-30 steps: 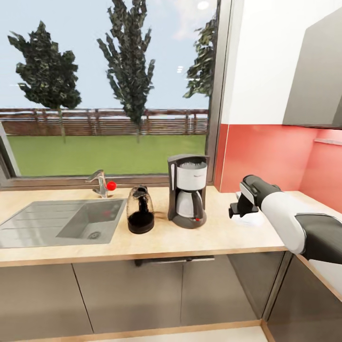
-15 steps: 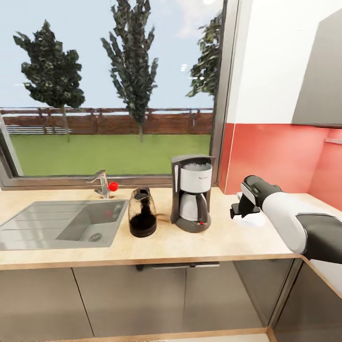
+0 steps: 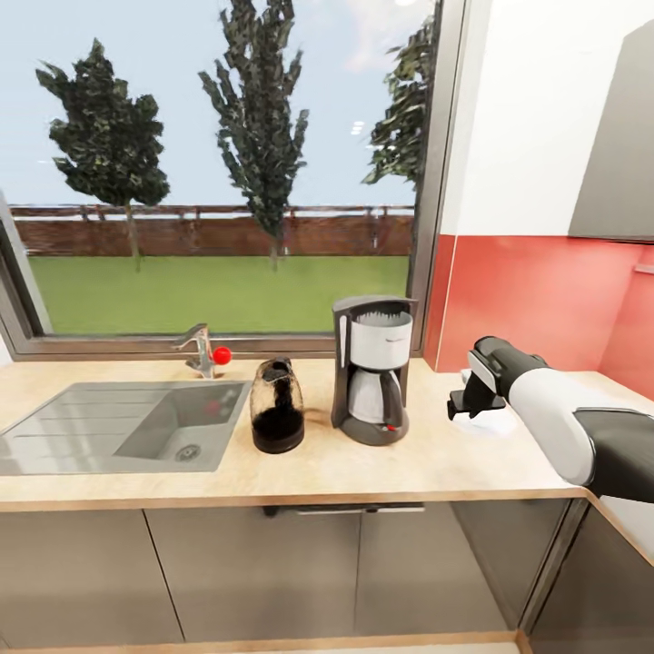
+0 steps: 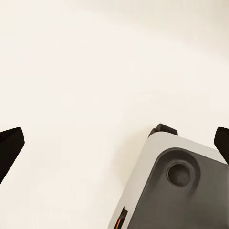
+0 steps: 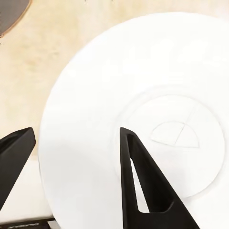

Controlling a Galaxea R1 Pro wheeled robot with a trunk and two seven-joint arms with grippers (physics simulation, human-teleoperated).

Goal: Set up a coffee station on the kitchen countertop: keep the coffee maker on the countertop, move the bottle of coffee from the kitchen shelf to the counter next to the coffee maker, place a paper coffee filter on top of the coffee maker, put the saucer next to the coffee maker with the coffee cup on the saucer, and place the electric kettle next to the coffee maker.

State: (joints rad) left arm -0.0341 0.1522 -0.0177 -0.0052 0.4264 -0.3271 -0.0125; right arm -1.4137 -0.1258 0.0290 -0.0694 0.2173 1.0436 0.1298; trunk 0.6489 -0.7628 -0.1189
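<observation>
Your right end effector point(image 3: 457, 406) hangs low over the table point(image 3: 427, 463), to the right of the coffee maker point(image 3: 371, 369), with its fingers spread. The right wrist view shows the saucer point(image 5: 143, 109) lying flat on the wood directly beneath; one finger point(image 5: 143, 186) crosses the plate's face and the other sits off its rim, so the rim lies between them, though whether a finger is touching the plate cannot be told. In the head view the saucer point(image 3: 486, 421) shows as a pale patch under the wrist, near the coffee maker but apart from it. The kettle point(image 3: 276, 405) stands just left of the coffee maker, between it and the sink point(image 3: 118, 427). By my judgement the step in hand is the saucer: either you are about to pinch its rim or you are letting it go beside the machine; the pictures do not settle which. If it is a pick, the next move calls for lowering until one finger slides under the rim, then closing gently. Your left end effector point(image 4: 114, 143) is spread, with a pale surface and part of the robot's own body beyond it.
</observation>
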